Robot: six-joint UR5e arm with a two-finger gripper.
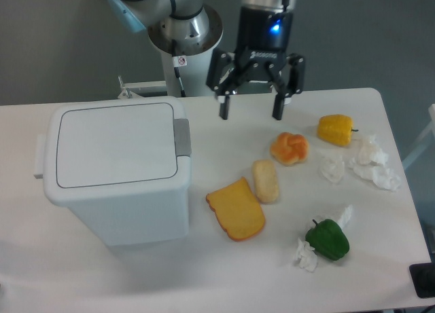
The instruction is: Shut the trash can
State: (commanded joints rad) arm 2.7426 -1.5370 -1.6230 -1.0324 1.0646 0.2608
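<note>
Above the table's (204,272) far edge, right of the bin (115,174): gripper (249,113), fingers spread wide, holding nothing, pointing down, blue light lit on its body. Clear of the bin and of every food item. Below and to the right, near the fingertips but apart: bread roll (289,148), round and orange-brown. Just beside that, toward the near side: pale bun (266,181), lying lengthwise, close against a toast slice (235,208) on its left. Farther right: yellow pepper (336,130) near the table's right edge, with crumpled tissues (370,162) just beside and below. Toward the near right corner: green pepper (327,240), with another scrap of tissue on each side. On the left half of the table: bin, white, rectangular, standing upright, lid (114,143) lying flat and shut on top, grey latch (182,137) on the lid's right edge, facing the gripper's side. Well apart from the food. Behind, at the table's far edge: arm base (183,45), grey with a blue joint cover.
</note>
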